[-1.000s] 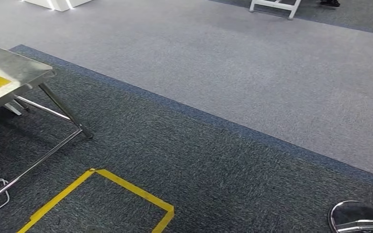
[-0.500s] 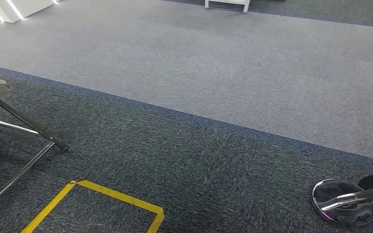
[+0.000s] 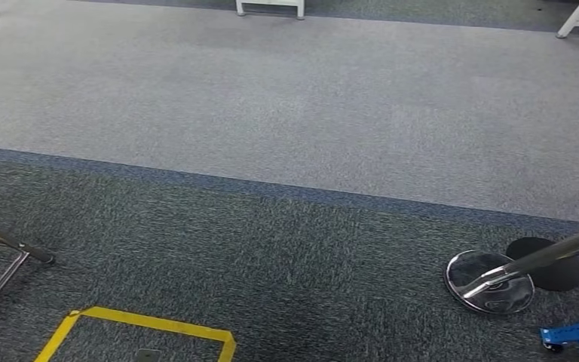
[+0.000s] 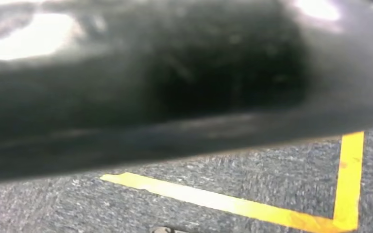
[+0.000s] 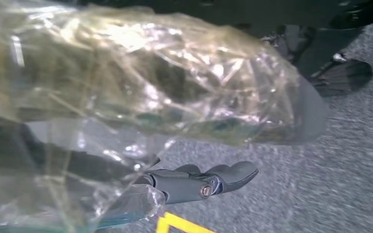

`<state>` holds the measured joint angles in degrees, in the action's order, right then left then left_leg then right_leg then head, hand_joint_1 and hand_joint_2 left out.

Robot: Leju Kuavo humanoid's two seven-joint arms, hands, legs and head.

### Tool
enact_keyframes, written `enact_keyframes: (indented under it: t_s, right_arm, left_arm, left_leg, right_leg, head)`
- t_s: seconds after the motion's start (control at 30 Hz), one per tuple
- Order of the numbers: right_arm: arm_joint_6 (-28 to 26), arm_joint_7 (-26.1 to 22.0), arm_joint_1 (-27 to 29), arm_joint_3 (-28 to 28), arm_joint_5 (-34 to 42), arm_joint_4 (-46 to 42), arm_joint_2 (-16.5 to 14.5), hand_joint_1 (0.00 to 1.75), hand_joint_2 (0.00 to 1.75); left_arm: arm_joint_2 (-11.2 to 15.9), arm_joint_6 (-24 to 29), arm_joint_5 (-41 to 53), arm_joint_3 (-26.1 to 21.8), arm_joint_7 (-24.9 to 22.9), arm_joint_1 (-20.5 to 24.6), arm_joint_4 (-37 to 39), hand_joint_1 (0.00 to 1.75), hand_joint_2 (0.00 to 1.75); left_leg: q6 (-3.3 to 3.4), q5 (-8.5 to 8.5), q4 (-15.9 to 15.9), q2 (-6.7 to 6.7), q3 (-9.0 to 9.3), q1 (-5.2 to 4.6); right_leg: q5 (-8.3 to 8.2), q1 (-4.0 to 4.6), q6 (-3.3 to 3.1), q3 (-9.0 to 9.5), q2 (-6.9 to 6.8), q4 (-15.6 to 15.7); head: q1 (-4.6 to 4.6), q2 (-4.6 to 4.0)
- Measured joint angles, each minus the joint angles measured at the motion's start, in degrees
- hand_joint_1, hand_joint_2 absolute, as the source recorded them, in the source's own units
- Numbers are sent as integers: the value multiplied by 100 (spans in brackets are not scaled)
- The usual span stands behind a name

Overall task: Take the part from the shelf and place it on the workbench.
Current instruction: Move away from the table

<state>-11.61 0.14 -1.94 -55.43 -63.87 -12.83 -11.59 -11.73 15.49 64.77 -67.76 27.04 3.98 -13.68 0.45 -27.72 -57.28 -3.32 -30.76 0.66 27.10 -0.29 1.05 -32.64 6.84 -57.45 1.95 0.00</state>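
From the right wrist camera I see the part (image 5: 141,82), a bulky item wrapped in crinkled clear plastic bag, pressed close against the lens and carried in my right hand (image 5: 194,182). Dark fingers (image 5: 223,175) curl out from under the wrapping, so I judge the hand has hold of the bag from beneath, though the plastic hides exactly how the grip sits. The left wrist camera is mostly covered by a dark blurred surface, and I cannot tell how the left hand's fingers lie. The head camera looks down at dark carpet with a yellow tape outline (image 3: 151,332), a chrome round base (image 3: 490,283) to the right, and a metal table leg (image 3: 15,249) at the left edge. I expect the film to be slippery and loose, shifting over whatever is inside, and the load looks light but soft-sided. A hold around the solid bulk inside, not the slack plastic, seems safest to me.
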Motion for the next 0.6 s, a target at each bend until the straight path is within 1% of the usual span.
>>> enact_keyframes:
  t_s: [0.03,0.07,0.1,0.13,0.17,0.2,0.23,0.27,0.3,0.33,0.37,0.4,0.43,0.5,0.53,0.57,0.6]
  right_arm:
    - [-1,5,10,0,-3,0,3,0,0]
    - [-2,7,8,0,-6,0,5,0,0]
    - [-2,9,-6,0,-9,0,7,0,0]
    - [-2,10,-21,1,-11,0,7,0,0]
    - [-2,10,-32,1,-13,0,7,0,0]
    - [-2,10,-33,2,-14,0,7,0,0]
    - [-2,10,-25,2,-15,0,8,0,0]
    - [-2,11,-13,2,-16,0,10,0,0]
    - [-2,11,-6,1,-16,0,15,0,0]
    - [-2,12,-6,1,-17,0,20,0,0]
    - [-2,13,-14,1,-19,0,25,0,0]
    - [-2,15,-24,1,-20,0,27,0,0]
    - [-2,17,-29,2,-23,0,28,0,0]
    - [-4,27,-20,2,-31,0,29,0,0]
    - [-5,37,-12,1,-39,0,30,0,0]
    - [-8,50,-11,1,-47,0,30,0,0]
    - [-11,61,-15,0,-57,0,31,0,0]
  left_arm:
    - [-1,-5,-1,0,1,5,0,0,0]
    - [-1,-8,-1,-1,2,4,0,0,0]
    - [-1,-8,-1,-1,2,-3,0,0,0]
    - [-1,-7,-1,-2,3,-12,1,0,0]
    - [2,-5,-2,-2,2,-22,1,0,0]
    - [3,-3,-2,-1,2,-27,1,0,0]
    - [5,-2,-3,-1,2,-26,0,0,0]
    - [7,-2,-3,-1,2,-23,-1,0,0]
    - [5,-2,-3,-1,2,-19,-1,0,0]
    - [5,-2,-3,-1,2,-15,-1,0,0]
    - [4,-2,-4,-1,1,-15,-1,0,0]
    - [4,-2,-4,-1,-2,-12,0,0,0]
    - [5,-2,-5,-1,-6,-7,0,0,0]
    - [2,-2,-7,-1,-13,6,1,0,0]
    - [0,-2,-7,-2,-14,12,0,0,0]
    - [-1,-2,-8,-2,-15,16,1,0,0]
    - [-1,-2,-8,-2,-15,14,0,0,0]
  left_leg:
    - [33,15,28,61,9,4]
    - [65,27,55,133,19,9]
    - [88,30,69,216,25,8]
    - [102,24,70,300,24,-2]
    - [108,19,68,391,22,-11]
    - [111,15,67,479,21,-17]
    - [110,10,66,559,21,-20]
    - [103,4,65,627,26,-21]
    - [92,-5,64,689,37,-21]
    - [74,-16,62,744,53,-25]
    - [47,-34,58,796,66,-40]
    - [19,-46,53,841,82,-54]
    - [-9,-55,50,885,96,-66]
    - [-72,-72,56,966,127,-62]
    - [-109,-119,21,918,130,-48]
    - [-141,-226,-104,812,92,-34]
    - [-165,-392,-347,673,-3,-21]
  right_leg:
    - [46,2,27,-47,-100,-62]
    - [151,9,49,-139,-239,-225]
    - [312,12,63,-272,-407,-509]
    - [508,13,83,-463,-531,-891]
    - [675,5,103,-655,-585,-1280]
    - [761,-4,121,-786,-612,-1556]
    - [743,-14,134,-818,-631,-1638]
    - [615,-22,140,-717,-660,-1467]
    - [427,-28,138,-510,-718,-1104]
    - [274,-26,129,-270,-853,-669]
    - [163,-17,103,-54,-973,-307]
    - [116,-5,72,79,-1056,-81]
    - [117,10,38,118,-1097,8]
    - [102,21,-36,110,-983,17]
    - [89,14,-72,115,-929,29]
    - [73,5,-109,134,-869,42]
    - [57,-4,-143,155,-807,53]
  head:
    - [-7,0]
    - [-26,0]
    - [-40,0]
    - [-52,0]
    - [-58,0]
    - [-55,0]
    - [-56,0]
    - [-57,0]
    - [-57,0]
    - [-59,0]
    - [-54,0]
    - [-46,0]
    - [-39,0]
    - [-35,0]
    - [-28,0]
    - [-14,0]
    - [1,0]
